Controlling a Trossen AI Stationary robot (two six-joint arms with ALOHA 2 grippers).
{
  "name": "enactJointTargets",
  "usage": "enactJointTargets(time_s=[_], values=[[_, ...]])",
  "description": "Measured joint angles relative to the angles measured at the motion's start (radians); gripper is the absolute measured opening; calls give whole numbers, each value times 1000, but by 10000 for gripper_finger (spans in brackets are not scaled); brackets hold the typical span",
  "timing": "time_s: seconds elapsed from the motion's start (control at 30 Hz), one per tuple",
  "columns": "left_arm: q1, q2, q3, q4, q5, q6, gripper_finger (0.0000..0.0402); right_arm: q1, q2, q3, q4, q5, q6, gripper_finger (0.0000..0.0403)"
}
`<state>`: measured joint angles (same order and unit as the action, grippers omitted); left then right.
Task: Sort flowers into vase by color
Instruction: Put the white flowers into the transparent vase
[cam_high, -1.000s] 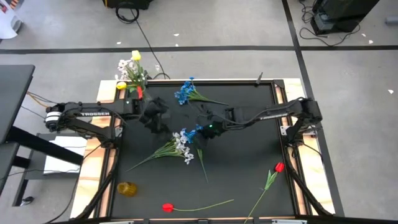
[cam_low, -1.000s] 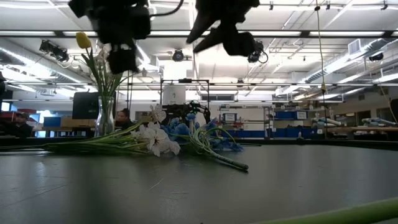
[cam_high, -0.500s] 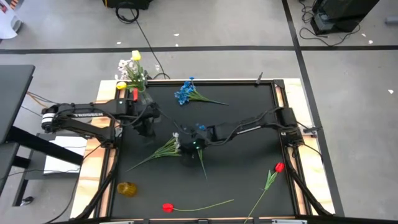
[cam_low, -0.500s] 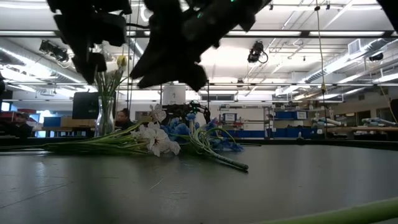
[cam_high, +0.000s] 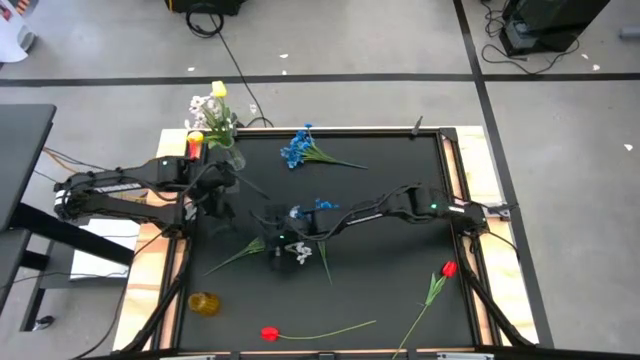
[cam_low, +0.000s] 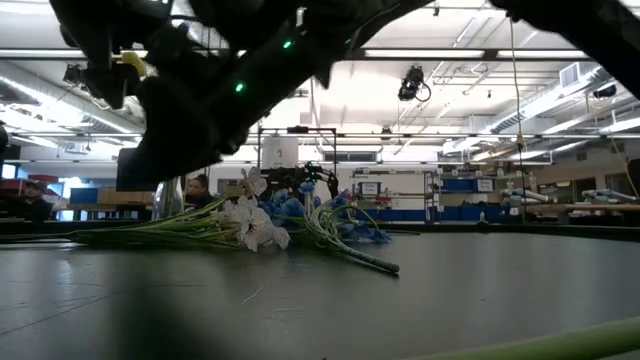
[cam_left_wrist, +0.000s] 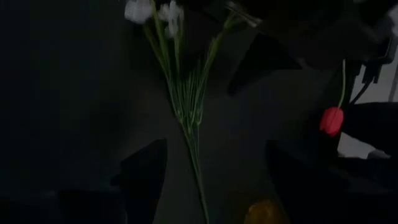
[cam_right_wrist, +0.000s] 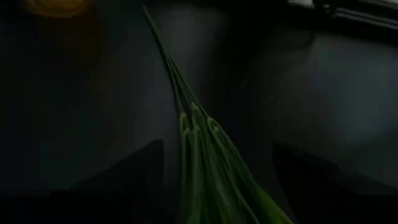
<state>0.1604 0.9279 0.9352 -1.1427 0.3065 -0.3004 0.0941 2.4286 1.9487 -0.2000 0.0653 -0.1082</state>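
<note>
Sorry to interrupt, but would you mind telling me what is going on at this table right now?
Two robot arms are sorting artificial flowers into a vase at the table's far left corner, which already holds yellow and white blossoms. The right gripper has reached across to the white flower bunch mid-table, fingers spread either side of its green stems, not yet closed. The left gripper hovers near the vase, holding nothing. A blue bunch and two red tulips lie unsorted.

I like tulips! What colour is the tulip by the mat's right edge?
Red tulip, on a green stem; the high view shows it best.
</note>
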Motion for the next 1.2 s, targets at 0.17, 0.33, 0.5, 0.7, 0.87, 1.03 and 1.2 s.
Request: enactJointTargets(time_s=[0.17, 0.33, 0.5, 0.7, 0.87, 1.03, 1.2], values=[[0, -7, 0, -64, 0, -34, 276, -32, 100, 141, -164, -78, -1, 326], [-2, -8, 0, -81, 0, -63, 276, -52, 135, 194, -301, -172, 2, 307], [-2, -8, 0, -81, -31, -92, 276, -58, 128, 198, -381, -189, 2, 246], [-2, -8, 0, -80, -54, -100, 276, -57, 68, 190, -491, -201, 95, 137], [-2, -8, 0, -74, -106, -97, 276, -66, -19, 193, -575, -218, 243, 70], [-2, -8, 0, -53, -131, -54, 276, -108, -78, 192, -716, -333, 415, 22], [-2, -7, 0, 56, -132, 24, 269, -168, -131, 192, -864, -535, 642, 14]])
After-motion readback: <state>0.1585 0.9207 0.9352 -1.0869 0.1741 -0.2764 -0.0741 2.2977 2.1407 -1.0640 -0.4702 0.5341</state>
